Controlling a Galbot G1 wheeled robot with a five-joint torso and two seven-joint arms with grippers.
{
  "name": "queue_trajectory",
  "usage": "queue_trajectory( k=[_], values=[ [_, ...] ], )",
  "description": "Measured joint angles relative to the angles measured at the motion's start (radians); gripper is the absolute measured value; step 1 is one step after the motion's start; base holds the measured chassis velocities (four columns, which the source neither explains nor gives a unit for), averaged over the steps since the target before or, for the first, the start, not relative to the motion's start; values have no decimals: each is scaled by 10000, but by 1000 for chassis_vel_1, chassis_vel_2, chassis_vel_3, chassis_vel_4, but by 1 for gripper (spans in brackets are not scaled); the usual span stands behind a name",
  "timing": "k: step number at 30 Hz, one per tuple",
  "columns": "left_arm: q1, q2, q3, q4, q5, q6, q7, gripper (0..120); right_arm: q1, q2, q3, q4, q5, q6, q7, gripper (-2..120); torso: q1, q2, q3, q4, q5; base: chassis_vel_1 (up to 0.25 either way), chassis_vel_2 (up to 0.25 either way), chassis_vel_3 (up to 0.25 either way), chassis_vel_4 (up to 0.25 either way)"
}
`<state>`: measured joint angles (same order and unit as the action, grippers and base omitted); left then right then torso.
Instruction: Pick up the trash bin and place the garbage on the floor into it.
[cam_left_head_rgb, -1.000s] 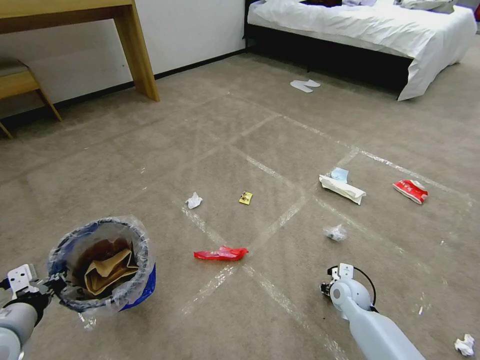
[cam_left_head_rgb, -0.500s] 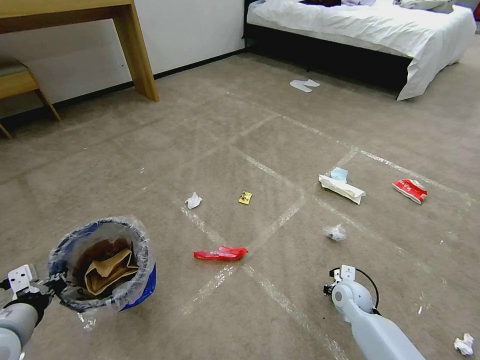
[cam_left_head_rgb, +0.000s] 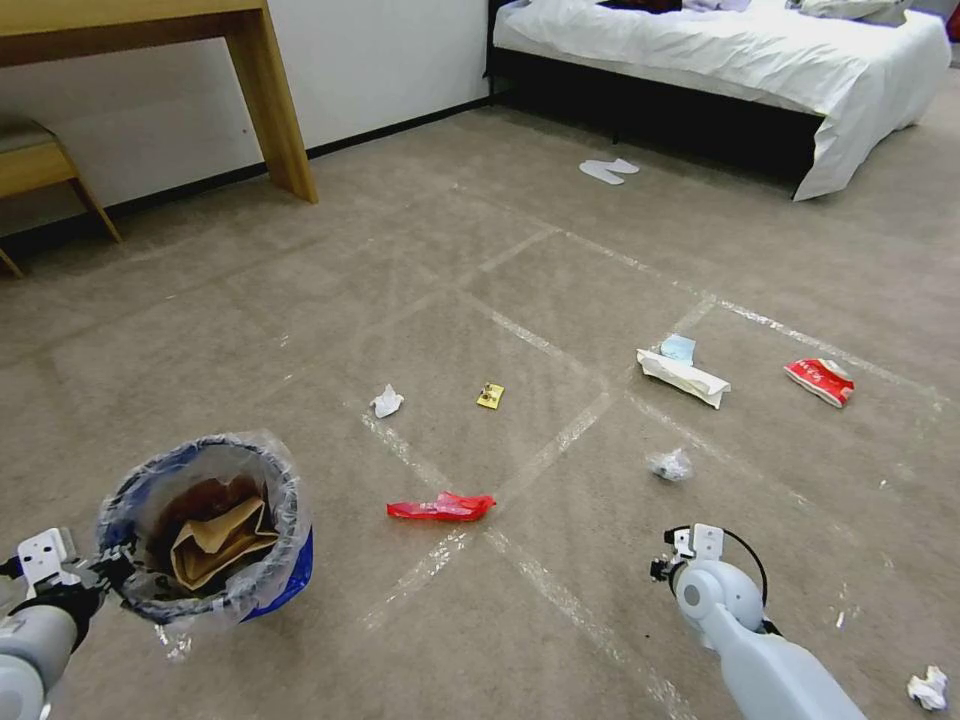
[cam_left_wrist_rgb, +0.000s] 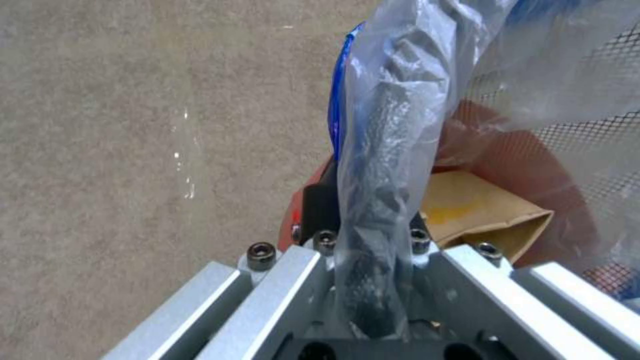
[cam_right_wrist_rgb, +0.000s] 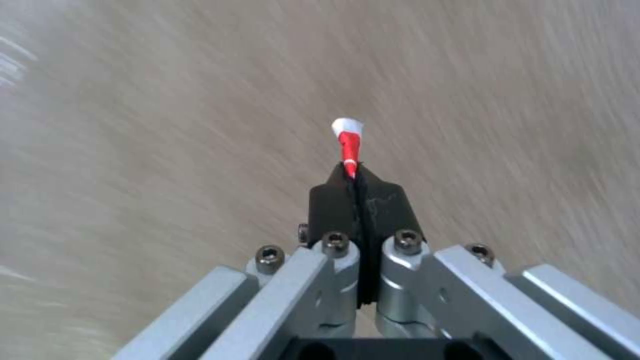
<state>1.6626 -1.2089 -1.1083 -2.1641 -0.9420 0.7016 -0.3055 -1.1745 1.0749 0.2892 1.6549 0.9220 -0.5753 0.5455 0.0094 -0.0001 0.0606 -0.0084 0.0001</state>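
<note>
My left gripper (cam_left_head_rgb: 103, 574) is shut on the near rim of the trash bin (cam_left_head_rgb: 205, 525), a blue bucket lined with a crinkly clear bag, held above the carpet at the lower left. A brown paper bag (cam_left_head_rgb: 215, 545) lies inside it. The left wrist view shows the bag-covered rim (cam_left_wrist_rgb: 377, 165) pinched between the fingers. On the floor lie garbage pieces: a red wrapper strip (cam_left_head_rgb: 441, 507), white tissue (cam_left_head_rgb: 387, 401), yellow wrapper (cam_left_head_rgb: 490, 396), white packet (cam_left_head_rgb: 685, 376), blue mask (cam_left_head_rgb: 680, 348) and red-white packet (cam_left_head_rgb: 820, 381). My right gripper (cam_left_head_rgb: 668, 566) hangs low with its fingers (cam_right_wrist_rgb: 333, 205) shut. A red-white sliver (cam_right_wrist_rgb: 348, 142) shows past their tips; I cannot tell whether it is pinched.
A clear crumpled scrap (cam_left_head_rgb: 670, 465) and another tissue (cam_left_head_rgb: 929, 688) lie to the right. A wooden desk leg (cam_left_head_rgb: 275, 105) and stool (cam_left_head_rgb: 45, 165) stand at the back left. A bed (cam_left_head_rgb: 740, 60) stands at the back right, white slippers (cam_left_head_rgb: 608, 170) before it. Tape lines cross the carpet.
My right arm has drifted slightly to the right and nearer to me. The left arm, the trash bin and the litter on the floor have stayed put.
</note>
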Motion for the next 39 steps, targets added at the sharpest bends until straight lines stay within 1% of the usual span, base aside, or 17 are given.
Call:
queue_trajectory(
  k=[1,2,3,4,5,7,11,14,21,24,25,27,30,31,33,37,39],
  values=[
    [0,0,0,0,0,0,0,0,0,0,0,0,0,0,0,0,0,0,0,0,0,0,0,0,0],
    [0,0,12,-8,5,0,2,0,3,-196,-76,563,8,526,-359,0,0,0,-1,1,-2,0,0,0,0],
    [0,0,12,-8,5,0,2,0,3,-196,-76,563,8,526,-359,0,0,0,-1,1,-2,0,0,0,0],
    [-2,0,20,-19,6,0,6,0,75,-414,-186,1151,20,1266,-860,0,1,0,0,0,-3,0,0,0,0],
    [-2,0,20,-19,6,0,6,0,75,-414,-186,1151,20,1266,-860,0,1,0,0,0,-3,0,0,0,0],
    [-2,0,39,-44,9,0,8,0,554,-843,-534,2172,28,2978,-2105,0,0,1,0,1,-3,0,0,0,0],
    [-1,-1,48,-74,12,0,9,0,934,-1044,-751,2580,56,3681,-2684,0,0,0,0,2,-2,0,0,0,0],
    [6,-6,76,-211,3,19,5,0,2254,-1619,-1330,3706,670,5013,-4258,0,0,0,-1,3,-2,0,0,0,0],
    [-50,68,77,-292,-178,82,-74,0,3773,-2059,-2035,4309,1402,5730,-5383,0,0,1,0,0,-2,0,0,0,0],
    [-69,90,80,-407,-343,145,-130,0,5627,-2213,-3619,4409,1920,6256,-6045,0,0,0,0,1,-4,0,0,0,0],
    [-69,90,80,-407,-343,145,-130,0,5627,-2213,-3619,4409,1920,6256,-6045,0,0,0,0,1,-4,0,0,0,0],
    [-69,69,111,-482,-426,187,-156,0,6097,-2094,-4217,4369,2009,6305,-6101,0,1,0,0,0,-2,0,0,0,0],
    [-129,-10,316,-707,-525,306,-185,0,8079,-1278,-6582,3927,2473,6345,-6015,0,1,0,1,2,-1,0,0,0,0],
    [-129,-10,316,-707,-525,306,-185,0,8079,-1278,-6582,3927,2473,6345,-6015,0,1,0,1,2,-1,0,0,0,0],
    [-144,-17,391,-714,-518,334,-189,0,9020,-757,-7609,3662,2726,6286,-5899,0,1,0,1,3,-7,0,0,0,0],
    [-139,-10,392,-715,-511,337,-191,0,9635,-121,-8425,3445,3189,6104,-5654,0,1,0,0,1,-6,0,0,0,0],
    [-111,50,350,-725,-524,341,-190,0,10177,742,-9375,3179,3570,5861,-5365,0,1,0,1,4,-6,0,0,0,0]
  ],
)
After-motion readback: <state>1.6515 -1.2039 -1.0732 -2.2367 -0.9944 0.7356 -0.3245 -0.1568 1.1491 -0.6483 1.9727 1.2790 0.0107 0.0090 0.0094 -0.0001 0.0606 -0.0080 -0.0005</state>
